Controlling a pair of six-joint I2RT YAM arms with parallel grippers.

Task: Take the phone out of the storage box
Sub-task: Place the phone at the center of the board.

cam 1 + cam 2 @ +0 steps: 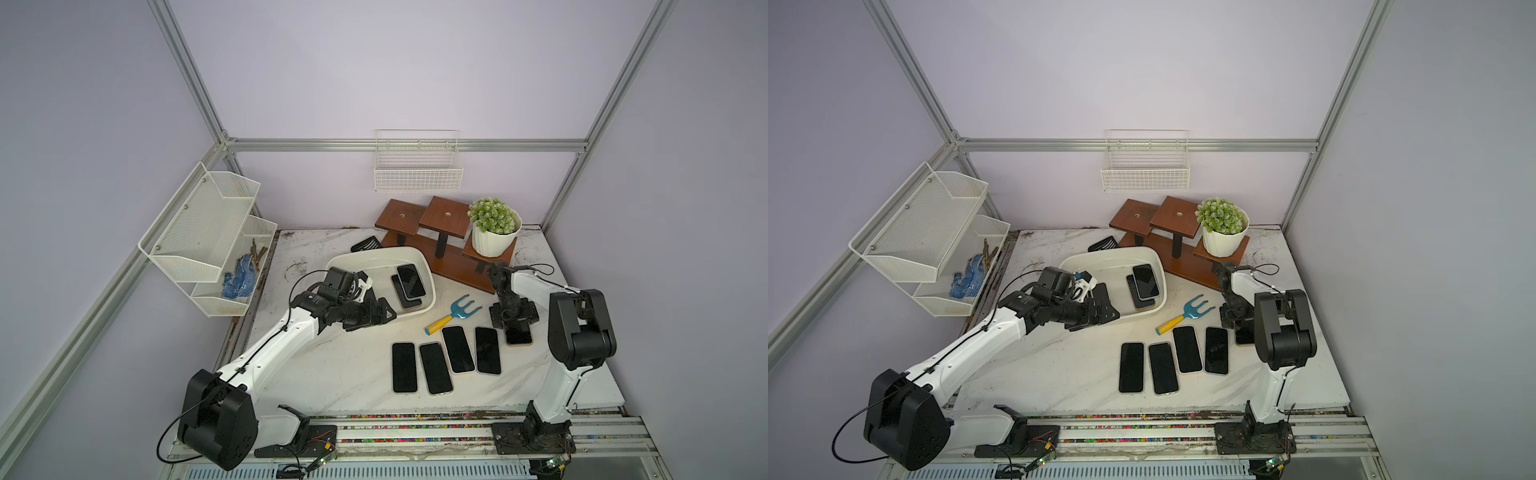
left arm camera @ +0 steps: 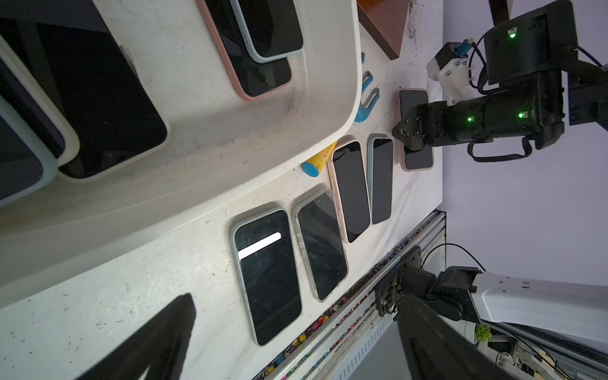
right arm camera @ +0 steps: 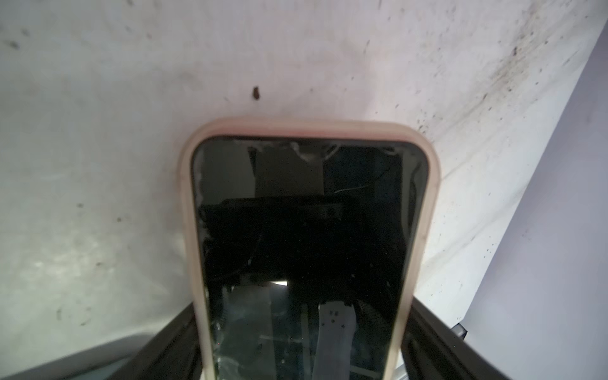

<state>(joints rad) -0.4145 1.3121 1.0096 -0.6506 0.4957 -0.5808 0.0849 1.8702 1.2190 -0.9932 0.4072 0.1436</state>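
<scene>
Four phones (image 1: 457, 349) lie beside the right gripper (image 2: 403, 131), astride a fifth phone (image 3: 296, 230), apparently extending the row, pinch unclear; left gripper (image 1: 372, 318) hovers spread at the storage box (image 1: 365, 262), presumably for another.

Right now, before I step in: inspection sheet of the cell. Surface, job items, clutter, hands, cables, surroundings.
Surface: marbled tabletop, dirt specks.
Job's things: storage box mid-table; two stacked phones inside, more phones under the left arm. On the table: row of four phones, plus pink-cased phone.
Clutter: garden fork beside box; black slotted piece behind it; wooden stand with potted plant.
Hands: left hand open, empty, at box's near rim; right hand straddles pink-cased phone, grip unclear.
Cables: black loop at left wrist, thin lead on right arm; no snag seen.
Surroundings: wire basket on back rail; mesh rack left, holding blue gloves.
</scene>
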